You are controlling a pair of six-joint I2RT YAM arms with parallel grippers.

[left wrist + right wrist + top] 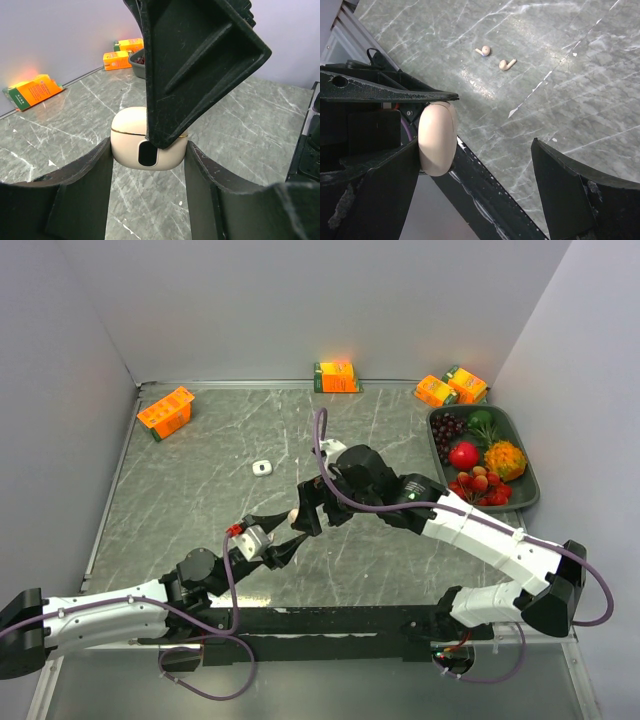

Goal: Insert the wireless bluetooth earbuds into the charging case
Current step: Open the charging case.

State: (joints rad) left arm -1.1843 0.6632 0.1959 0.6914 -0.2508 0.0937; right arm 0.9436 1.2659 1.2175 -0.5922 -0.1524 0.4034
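A beige charging case [131,142] with a gold seam and a dark oval on its front is held above the table, lid closed, with my left gripper [147,150] shut on its sides. In the top view the case [295,515] shows where the two grippers meet. My right gripper [475,145] stands wide open. One of its fingers [195,60] lies against the case [438,137] at the lid edge, and the other is far from it. Two pale earbuds [483,50] [507,64] lie on the marble beyond. In the top view they are hidden.
A small white case [262,468] lies on the table behind the grippers. Orange cartons [165,412] [336,376] [450,388] stand along the back wall. A dark tray [528,488] of fruit sits at the right edge.
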